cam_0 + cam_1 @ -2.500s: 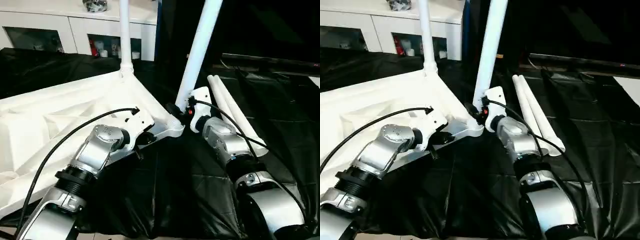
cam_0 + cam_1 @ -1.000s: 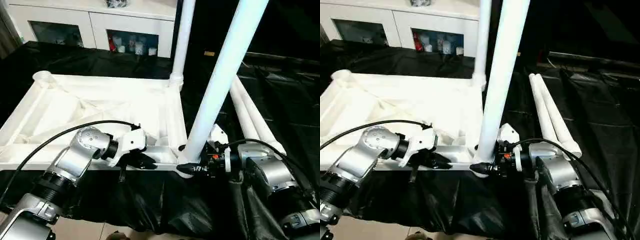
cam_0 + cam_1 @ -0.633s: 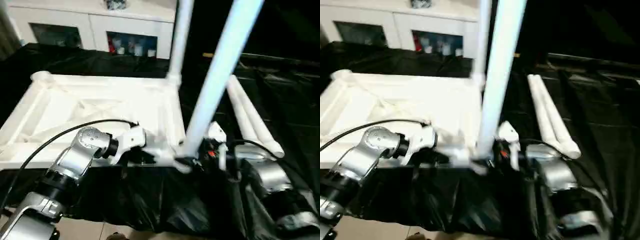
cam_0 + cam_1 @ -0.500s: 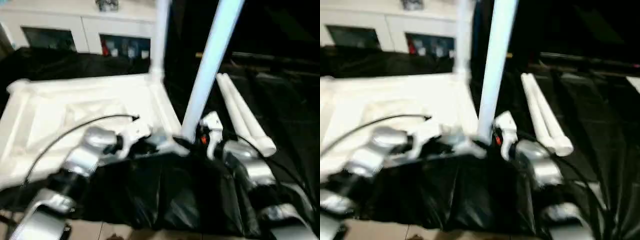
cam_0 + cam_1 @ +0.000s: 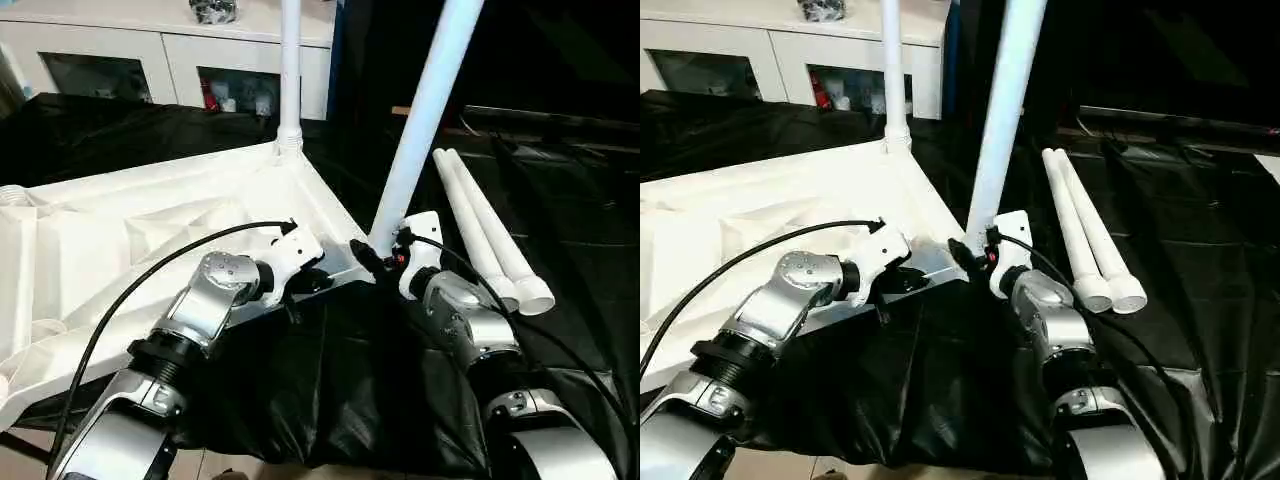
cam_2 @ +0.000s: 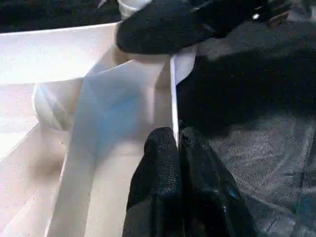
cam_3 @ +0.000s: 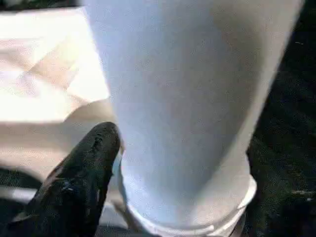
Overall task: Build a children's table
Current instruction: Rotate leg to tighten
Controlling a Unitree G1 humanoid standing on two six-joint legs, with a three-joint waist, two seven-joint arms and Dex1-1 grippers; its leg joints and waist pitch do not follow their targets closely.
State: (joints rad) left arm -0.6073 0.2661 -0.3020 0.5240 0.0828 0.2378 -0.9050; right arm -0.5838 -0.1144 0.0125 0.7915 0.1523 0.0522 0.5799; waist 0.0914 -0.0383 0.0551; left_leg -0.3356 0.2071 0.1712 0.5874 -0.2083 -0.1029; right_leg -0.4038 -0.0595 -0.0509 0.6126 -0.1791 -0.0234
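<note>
1. The children's table (image 5: 150, 230) was seen lying upside down on the black-covered tabletop (image 5: 560, 200), with its underside ribs facing up.
2. Two legs were standing in corner sockets: the far leg (image 5: 290, 70) at the far corner, and the near leg (image 5: 425, 110) at the corner closest to the robot.
3. Two spare legs (image 5: 490, 235) were lying side by side on the cover, just beside the near leg.
4. The left hand (image 6: 177, 148) was clamped on the thin side wall of the table top, a short way from the near leg's socket, its fingers (image 6: 160, 163) pressed together with the wall edge between them.
5. The right hand (image 5: 372, 258) was held at the base of the near leg, one black finger (image 7: 81, 173) resting beside the socket collar; whether the leg was gripped or only flanked could not be told.
6. The step in hand was judged to be the seating of the near leg.
7. The leg would best be pushed straight along its own axis, while the table top was steadied by the left hand.
8. A sideways push should be avoided, since the tall leg could lever the light plastic top off the cover.
</note>
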